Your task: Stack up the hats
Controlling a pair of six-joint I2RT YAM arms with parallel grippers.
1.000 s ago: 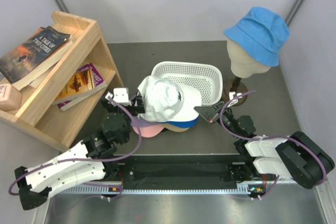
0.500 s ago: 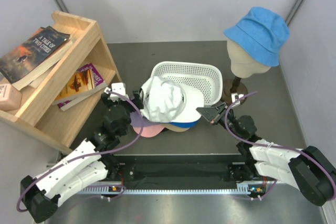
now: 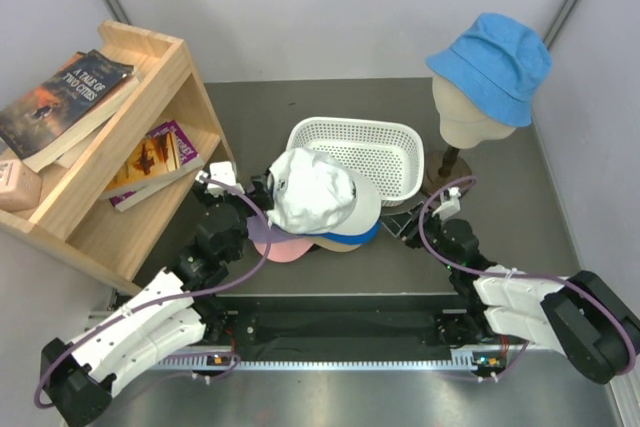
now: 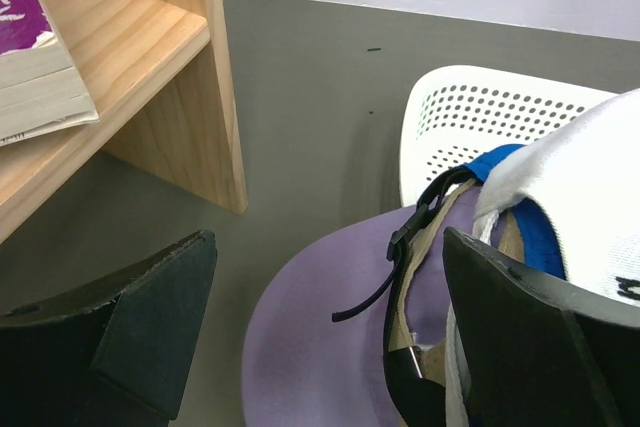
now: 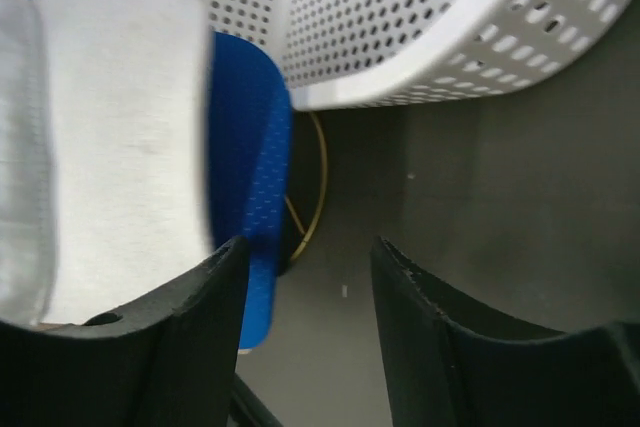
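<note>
So the hats are piled up mid-frame on the grey worktop (image 3: 330, 107), right in front of the white perforated basket (image 3: 390, 137). The white cap (image 3: 310, 192) sits on top, crown up and a bit crumpled, brim pointing toward the right. Under it you can see the edge of the royal blue cap (image 3: 365, 234), then a tan cap (image 3: 335, 244), a pink brim (image 3: 290, 249) sticking out at the lower left of the pile, and a lavender brim (image 3: 262, 237) peeking beside it.

The left claw (image 3: 232, 190) is at the left side of the pile, spread wide. From its wrist camera the fingers (image 4: 150, 327) frame the lavender brim and a black strap with a buckle (image 4: 400, 247), and nothing is pinched between them.

The right claw (image 3: 400, 221) is just off the right edge of the pile, low near the worktop. Its wrist view shows the jaws partly apart with only bare worktop between them; the white brim (image 5: 110, 147) and blue brim (image 5: 250, 177) sit just above the left finger, not gripped.

Over in the upper right there's a mannequin head (image 3: 465, 117) on a stand wearing a blue bucket hat (image 3: 492, 62). On the left is a wooden shelf (image 3: 120, 157) with a few books (image 3: 65, 97) lying on it.
</note>
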